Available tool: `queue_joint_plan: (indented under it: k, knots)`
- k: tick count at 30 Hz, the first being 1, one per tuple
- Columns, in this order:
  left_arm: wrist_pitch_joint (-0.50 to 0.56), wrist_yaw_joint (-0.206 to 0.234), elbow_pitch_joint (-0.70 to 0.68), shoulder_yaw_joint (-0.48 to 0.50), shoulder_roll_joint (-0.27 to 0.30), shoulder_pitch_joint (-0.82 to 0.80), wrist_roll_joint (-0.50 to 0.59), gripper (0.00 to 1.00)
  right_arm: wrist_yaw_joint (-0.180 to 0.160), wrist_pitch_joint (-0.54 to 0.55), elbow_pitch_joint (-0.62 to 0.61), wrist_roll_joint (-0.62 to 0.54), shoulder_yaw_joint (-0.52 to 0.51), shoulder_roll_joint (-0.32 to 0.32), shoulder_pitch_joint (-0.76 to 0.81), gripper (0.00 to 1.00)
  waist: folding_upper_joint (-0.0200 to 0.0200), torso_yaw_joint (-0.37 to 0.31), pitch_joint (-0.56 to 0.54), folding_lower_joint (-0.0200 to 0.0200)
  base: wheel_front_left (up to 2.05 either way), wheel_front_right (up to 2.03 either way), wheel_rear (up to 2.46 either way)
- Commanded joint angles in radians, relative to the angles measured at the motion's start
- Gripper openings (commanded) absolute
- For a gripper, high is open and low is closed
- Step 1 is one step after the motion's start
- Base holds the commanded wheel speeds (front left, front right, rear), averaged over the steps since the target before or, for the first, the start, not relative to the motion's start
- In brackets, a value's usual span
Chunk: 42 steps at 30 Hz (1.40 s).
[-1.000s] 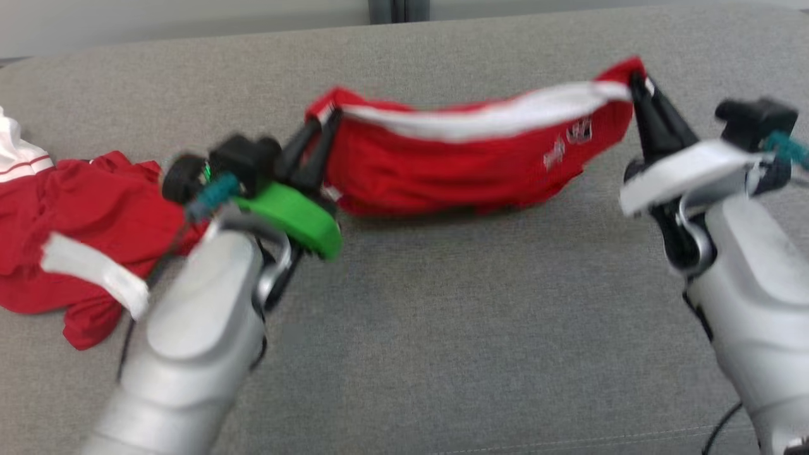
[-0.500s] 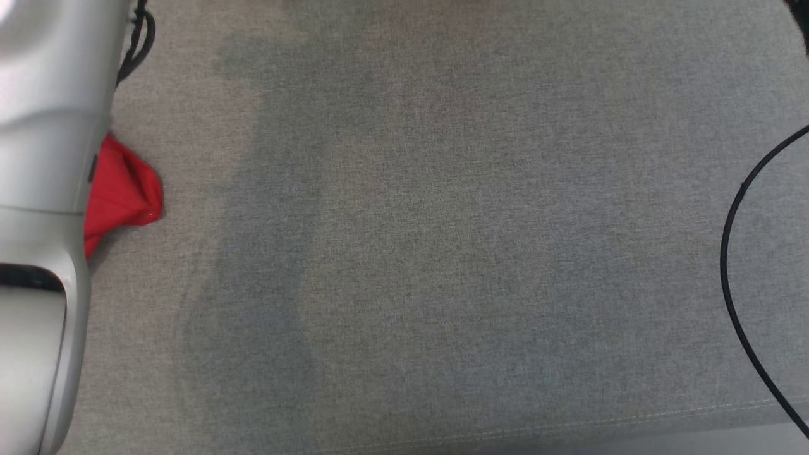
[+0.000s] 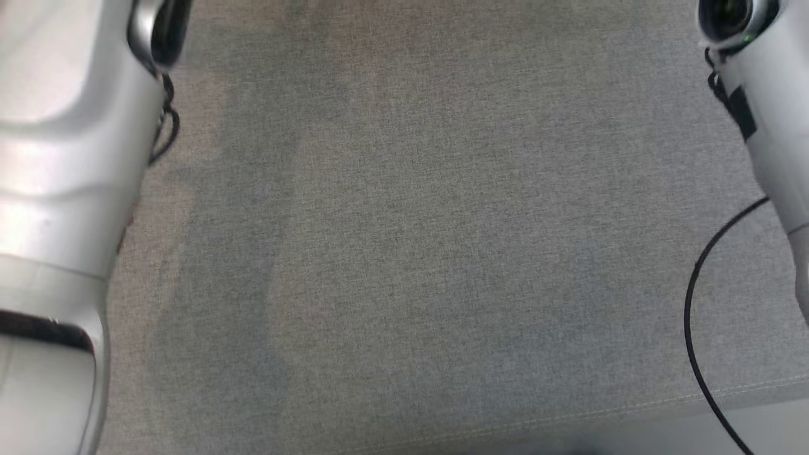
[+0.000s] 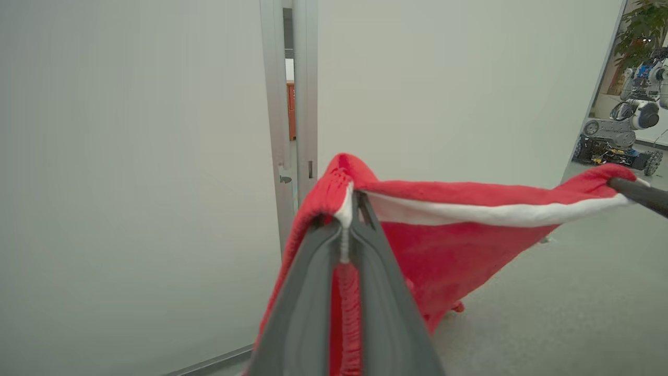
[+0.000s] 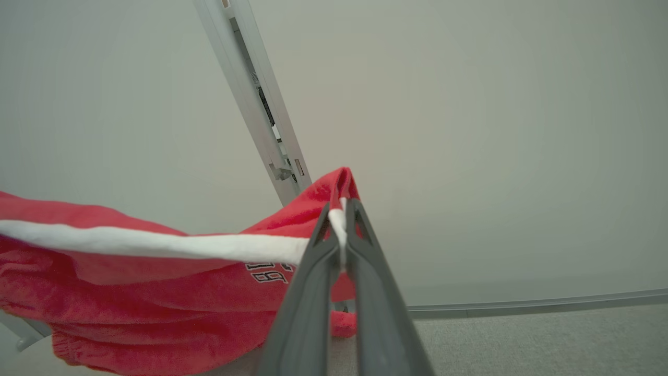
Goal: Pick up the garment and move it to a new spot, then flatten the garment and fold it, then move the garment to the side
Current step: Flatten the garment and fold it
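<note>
- Both claws are clamped shut on the garment: the left claw point(image 4: 344, 213) pinches one end of its white band, and the right claw point(image 5: 339, 209) pinches the other end.
- The garment point(image 4: 449, 245) is strung between the two claws. The band sags a little and the red cloth hangs below both claws towards the grey cushion point(image 3: 411, 253).
- Whether the lowest fold touches the cushion I cannot tell.
- Slip risk: each claw appears to hold only a thin edge at the band. Spreading the claws further would probably tighten the band and could pull it out of one grip.
- Bunching risk: if one claw drops sooner than the other, the hanging cloth would likely land in a heap under that claw and not lie flat.
- Tuck-under risk: if the claws pull the low hem across the cushion, it may roll beneath the rest, which would make flattening harder.
- Snag risk: a black cable point(image 3: 695, 303) loops beside the right forearm point(image 3: 771, 114) and might catch during a sweep to that side.
- Pose: the left forearm point(image 3: 57, 158) and the right forearm sit at opposite edges of the head view. They are well apart and reach forward over the cushion.
- Both claws point roughly level towards the pale wall point(image 4: 130, 156) ahead, with the garment raised in front of it.
</note>
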Motion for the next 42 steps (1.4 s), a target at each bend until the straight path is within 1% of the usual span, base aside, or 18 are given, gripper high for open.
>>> queue_joint_plan:
  k: [1,2,5,6,8,9,13,19,23,25,27,31,33,35,38,42]
  knots:
    - [-0.009,-0.002,-0.028,0.014,0.004,0.045,0.012,0.0,-0.001,-0.008,-0.01,0.011,0.008,-0.017,0.048,0.0,0.0,-0.003,-0.021,-0.0002,0.0,0.0,0.0]
    - [-0.007,-0.001,-0.053,0.022,0.006,0.109,0.02,0.0,-0.001,-0.013,-0.026,0.024,0.019,-0.026,0.096,0.0,0.0,-0.002,-0.032,-0.0002,0.0,0.0,0.0]
    - [-0.007,0.023,-0.146,0.059,0.005,0.294,0.042,0.0,-0.001,-0.018,-0.077,0.055,0.037,-0.045,0.229,0.0,0.0,-0.001,-0.064,-0.0002,0.0,0.0,0.0]
    - [-0.007,0.038,-0.188,0.079,0.006,0.35,0.053,0.0,-0.001,-0.019,-0.098,0.066,0.04,-0.053,0.274,0.0,0.0,-0.004,-0.075,-0.0002,0.0,0.0,0.0]
    - [-0.007,0.053,-0.25,0.106,0.002,0.45,0.071,0.0,-0.001,-0.019,-0.142,0.08,0.032,-0.068,0.355,0.0,0.0,-0.004,-0.094,-0.0002,0.0,0.0,0.0]
    - [-0.007,0.064,-0.291,0.119,-0.004,0.529,0.086,0.0,-0.001,-0.018,-0.175,0.08,0.028,-0.082,0.415,0.0,0.0,-0.005,-0.109,-0.0002,0.0,0.0,0.0]
    - [-0.007,0.091,-0.393,0.148,-0.02,0.748,0.127,0.0,-0.001,-0.019,-0.269,0.089,0.0,-0.099,0.586,0.0,0.0,-0.003,-0.154,-0.0002,0.0,0.0,0.0]
    - [-0.007,0.091,-0.471,0.16,-0.055,0.991,0.164,0.0,-0.001,-0.019,-0.376,0.074,-0.044,-0.114,0.819,0.0,0.0,0.013,-0.207,-0.0002,0.0,0.0,0.0]
    - [-0.007,0.084,-0.5,0.176,-0.073,1.113,0.172,0.0,-0.001,-0.019,-0.425,0.05,-0.059,-0.108,0.945,0.0,0.0,0.018,-0.249,-0.0002,0.0,0.0,0.0]
    - [-0.007,0.067,-0.508,0.164,-0.077,1.171,0.184,0.0,-0.001,-0.019,-0.45,0.047,-0.081,-0.104,1.007,0.0,0.0,0.026,-0.274,-0.0002,0.0,0.0,0.0]
    - [-0.007,0.06,-0.511,0.161,-0.075,1.218,0.191,0.0,-0.001,-0.019,-0.475,0.052,-0.102,-0.094,1.075,0.0,0.0,0.035,-0.296,-0.0002,0.0,0.0,0.0]
    - [-0.007,0.048,-0.526,0.15,-0.071,1.29,0.209,0.0,-0.001,-0.019,-0.53,0.054,-0.149,-0.078,1.201,0.0,0.0,0.052,-0.325,-0.0002,0.0,0.0,0.0]
    - [-0.007,0.039,-0.542,0.153,-0.076,1.317,0.198,0.0,-0.001,-0.017,-0.551,0.046,-0.172,-0.07,1.255,0.0,0.0,0.057,-0.332,-0.0002,0.0,0.0,0.0]
    - [-0.007,0.031,-0.541,0.146,-0.068,1.336,0.209,0.0,-0.001,-0.01,-0.57,0.043,-0.197,-0.057,1.295,0.0,0.0,0.06,-0.337,-0.0002,0.0,0.0,0.0]
    - [-0.007,0.023,-0.547,0.14,-0.07,1.344,0.213,0.0,-0.001,0.004,-0.604,0.027,-0.223,-0.038,1.329,0.0,0.0,0.063,-0.342,-0.0002,0.0,0.0,0.0]
    - [-0.007,0.017,-0.562,0.15,-0.08,1.33,0.221,0.0,-0.001,0.028,-0.648,-0.005,-0.26,-0.025,1.322,0.0,0.0,0.066,-0.341,-0.0002,0.0,0.0,0.0]
